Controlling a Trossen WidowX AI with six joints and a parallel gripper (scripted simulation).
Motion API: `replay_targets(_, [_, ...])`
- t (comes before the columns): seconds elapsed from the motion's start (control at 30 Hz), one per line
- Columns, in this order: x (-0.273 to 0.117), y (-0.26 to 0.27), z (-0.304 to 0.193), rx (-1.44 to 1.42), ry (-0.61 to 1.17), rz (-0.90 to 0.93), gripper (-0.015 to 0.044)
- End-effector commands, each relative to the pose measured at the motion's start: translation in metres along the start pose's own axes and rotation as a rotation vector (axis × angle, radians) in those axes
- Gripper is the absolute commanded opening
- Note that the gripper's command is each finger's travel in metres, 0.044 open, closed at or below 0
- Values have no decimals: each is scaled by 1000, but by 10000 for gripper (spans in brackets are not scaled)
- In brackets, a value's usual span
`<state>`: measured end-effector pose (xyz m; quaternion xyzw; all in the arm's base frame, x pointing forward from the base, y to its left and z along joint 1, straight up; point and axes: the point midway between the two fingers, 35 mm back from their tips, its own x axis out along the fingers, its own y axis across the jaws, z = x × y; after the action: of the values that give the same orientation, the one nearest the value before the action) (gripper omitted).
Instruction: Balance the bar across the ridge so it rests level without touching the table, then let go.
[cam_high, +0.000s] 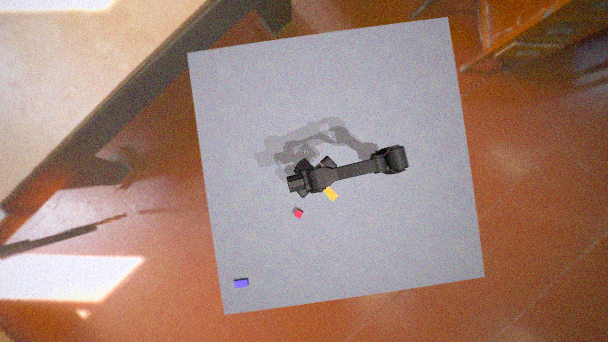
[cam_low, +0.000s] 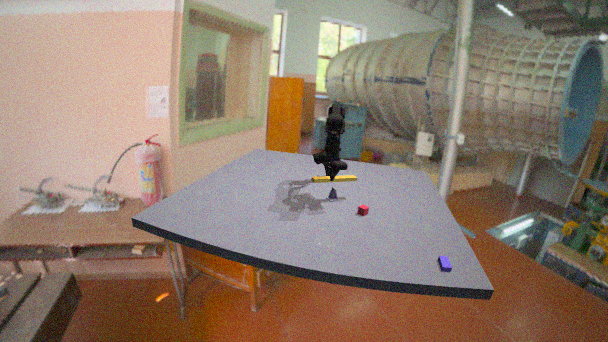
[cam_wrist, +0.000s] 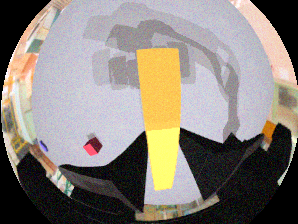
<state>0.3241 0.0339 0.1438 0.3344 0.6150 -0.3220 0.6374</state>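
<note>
The gripper's fingers are clamped on the yellow bar, which sticks out on both sides of them; the dark ridge stands below the fingertips, apart from the bar.

Exterior view: the bar is located in the gripper, with the ridge appearing below it. On the table, the cube lies right of and before the ridge; the block lies farther right, near the front right corner
</note>
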Motion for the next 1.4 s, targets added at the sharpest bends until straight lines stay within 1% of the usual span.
replay_targets(0.0, [6, 0, -1, 6, 3, 0, 0])
replay_targets(0.5, [30, -3, -1, 13, 3, 0, 0])
replay_targets(1.37, [30, -3, -1, 13, 3, 0, 0])
